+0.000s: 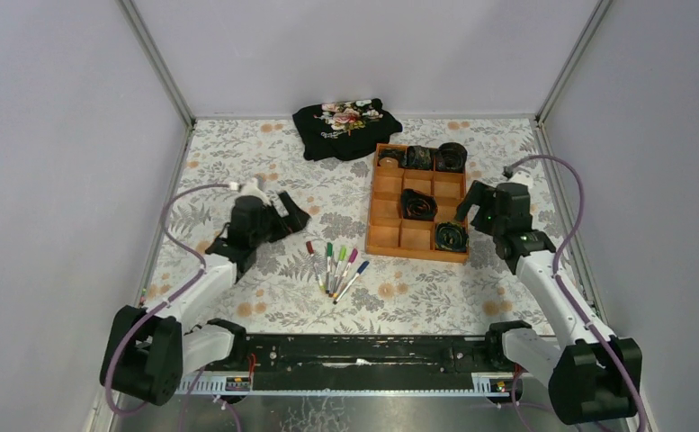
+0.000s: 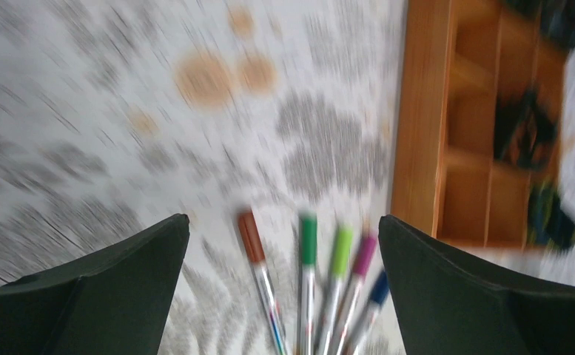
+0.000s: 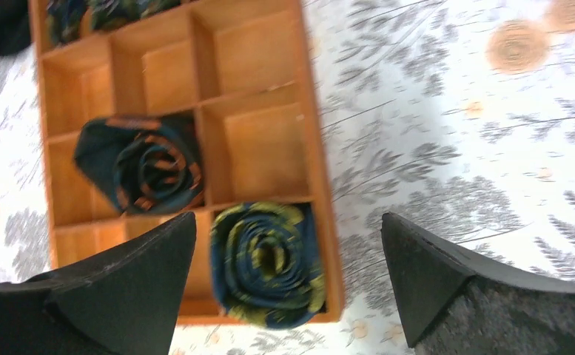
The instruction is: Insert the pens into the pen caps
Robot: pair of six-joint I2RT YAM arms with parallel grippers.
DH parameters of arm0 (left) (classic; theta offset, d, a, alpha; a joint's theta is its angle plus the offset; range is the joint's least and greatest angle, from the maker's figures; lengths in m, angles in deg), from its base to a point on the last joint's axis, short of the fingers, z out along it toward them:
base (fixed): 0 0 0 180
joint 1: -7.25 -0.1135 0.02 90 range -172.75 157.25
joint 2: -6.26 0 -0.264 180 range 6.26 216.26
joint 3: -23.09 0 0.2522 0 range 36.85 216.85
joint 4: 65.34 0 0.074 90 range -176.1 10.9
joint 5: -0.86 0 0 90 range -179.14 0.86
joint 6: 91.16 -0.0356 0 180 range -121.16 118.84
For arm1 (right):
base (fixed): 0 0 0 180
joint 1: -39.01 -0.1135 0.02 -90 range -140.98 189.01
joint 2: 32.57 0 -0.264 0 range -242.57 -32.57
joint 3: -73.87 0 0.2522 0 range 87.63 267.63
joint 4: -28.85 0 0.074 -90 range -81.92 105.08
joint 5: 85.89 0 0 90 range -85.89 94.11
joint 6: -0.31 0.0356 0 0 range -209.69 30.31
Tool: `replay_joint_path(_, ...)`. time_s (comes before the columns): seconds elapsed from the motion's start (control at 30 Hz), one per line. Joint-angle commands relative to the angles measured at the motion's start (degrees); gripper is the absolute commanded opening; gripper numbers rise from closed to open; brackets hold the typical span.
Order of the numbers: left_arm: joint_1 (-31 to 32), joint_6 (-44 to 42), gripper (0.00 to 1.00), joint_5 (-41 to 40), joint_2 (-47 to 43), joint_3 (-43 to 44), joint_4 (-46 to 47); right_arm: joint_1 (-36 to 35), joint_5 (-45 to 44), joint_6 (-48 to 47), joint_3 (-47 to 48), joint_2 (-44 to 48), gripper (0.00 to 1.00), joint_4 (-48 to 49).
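Rolled ties point(image 3: 140, 163) sit in our orange tray point(image 1: 386, 211), two o'clock of the pens point(image 1: 336, 265); wrist views alone show left gripper point(image 2: 284, 222) and right gripper point(image 3: 288, 218) released.

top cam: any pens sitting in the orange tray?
No, the five pens lie fanned on the table just left of the orange tray, none in its cells.

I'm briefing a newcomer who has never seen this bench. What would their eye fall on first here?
Likely the fan of five pens with coloured ends, lying on the flowered table just left of the orange tray. Then the tray itself, some cells holding rolled dark fabric, and the black floral cloth at the table's far edge. The left gripper hangs open near the pens, the right gripper open at the tray's right edge.
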Motion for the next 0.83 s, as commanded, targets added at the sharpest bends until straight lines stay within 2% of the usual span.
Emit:
replay_joint_path(0.0, -13.21, -1.15, 0.98, -3.55, 1.14, 2.12, 11.61, 7.75, -1.13, -1.78, -2.74, 1.16, 1.0, 8.59)
replay_joint_path(0.1, -19.97, 0.42, 0.98, -11.75, -1.15, -0.52, 15.99, 10.98, -6.47, -1.65, -7.03, 3.57, 1.0, 12.89)
replay_joint_path(0.2, -20.93, -2.23, 1.0, -24.8, -6.46, -5.81, 20.06, 11.47, -13.54, -3.12, -13.03, 8.04, 0.99, 17.63)
replay_joint_path(0.27, -20.97, -5.2, 1.0, -29.55, -9.17, -10.16, 24.53, 11.44, -16.75, -4.75, -17.51, 10.78, 0.99, 22.23)
replay_joint_path(0.33, -20.87, -8.88, 1.0, -29.4, -9.89, -13.9, 29.82, 11.43, -18.16, -6.46, -21.76, 12.23, 0.99, 27.61)
replay_joint_path(0.43, -20.84, -12.17, 1.0, -27.11, -6.4, -17.54, 37.74, 11.43, -18.0, -8.51, -27.04, 11.56, 0.99, 35.68)
replay_joint_path(0.57, -20.89, -15.5, 1.0, -24.64, 1.16, -16.6, 42.14, 11.43, -16.61, -10.62, -30.78, 8.6, 0.99, 46.64)
replay_joint_path(0.8, -20.71, -17.85, 0.98, -26.24, 12.22, -13.23, 50.13, 11.42, -16.12, -13.36, -35.28, 2.16, 0.99, 63.46)
